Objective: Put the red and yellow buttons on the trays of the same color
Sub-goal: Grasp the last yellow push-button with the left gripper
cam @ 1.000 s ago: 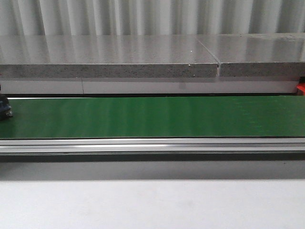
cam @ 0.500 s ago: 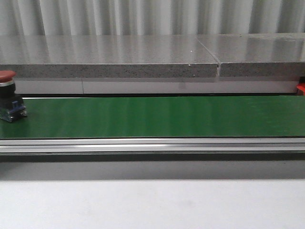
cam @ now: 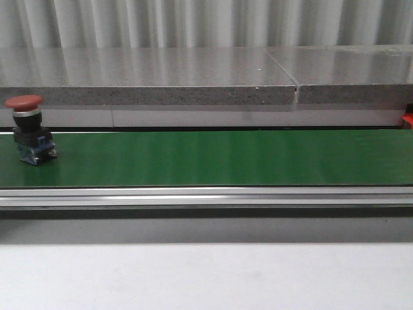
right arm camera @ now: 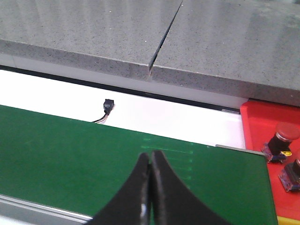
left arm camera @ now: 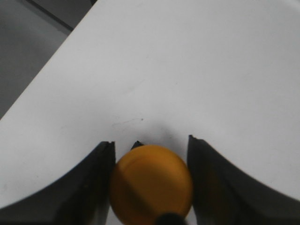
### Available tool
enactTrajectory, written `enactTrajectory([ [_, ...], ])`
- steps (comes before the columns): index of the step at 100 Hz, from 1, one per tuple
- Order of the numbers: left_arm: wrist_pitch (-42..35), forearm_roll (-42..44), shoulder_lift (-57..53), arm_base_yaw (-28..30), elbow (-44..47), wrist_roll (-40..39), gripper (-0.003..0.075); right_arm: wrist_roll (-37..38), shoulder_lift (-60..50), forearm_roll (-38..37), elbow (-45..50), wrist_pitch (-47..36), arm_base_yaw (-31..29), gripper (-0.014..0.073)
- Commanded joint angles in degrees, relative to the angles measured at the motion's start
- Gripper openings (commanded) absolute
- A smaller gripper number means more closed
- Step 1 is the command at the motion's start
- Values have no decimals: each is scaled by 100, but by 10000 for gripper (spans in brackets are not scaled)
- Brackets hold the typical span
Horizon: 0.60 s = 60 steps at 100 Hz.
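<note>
A red button (cam: 26, 129) with a mushroom cap on a black and blue body stands upright on the green conveyor belt (cam: 226, 158) near its left end. In the left wrist view my left gripper (left arm camera: 151, 140) is shut on a yellow button (left arm camera: 151, 183), held over a white surface (left arm camera: 187, 70). My right gripper (right arm camera: 150, 153) is shut and empty, hovering over the belt (right arm camera: 61, 150). A red tray (right arm camera: 262, 122) lies past the belt's end and holds two red buttons (right arm camera: 285, 136). Neither gripper shows in the front view.
A grey stone ledge (cam: 148, 74) runs behind the belt, and an aluminium rail (cam: 206, 196) runs along its near side. A small black plug with wires (right arm camera: 107, 107) lies on the white strip behind the belt. A yellow sliver (right arm camera: 288, 220) shows below the red tray.
The red button has ridden rightwards along the belt, from barely showing at the left edge to fully in view. Nothing else in the front view moved.
</note>
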Motion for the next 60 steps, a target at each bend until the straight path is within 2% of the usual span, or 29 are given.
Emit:
enactTrajectory([
  [1, -105, 35, -311, 19, -180, -32, 187, -31, -25, 2, -157, -344, 8, -68],
  [7, -41, 35, -311, 19, -184, -32, 81, -31, -25, 2, -157, -344, 8, -68],
  [16, 43, -1, -374, 19, -184, -32, -23, -31, -25, 2, -157, -344, 8, -68],
  [46, 314, -464, -1244, 8, -184, -32, -21, -31, -25, 2, -157, -344, 8, -68],
  [60, 765, -950, -1805, -82, -143, 448, -21, -31, -25, 2, -157, -344, 8, -68],
])
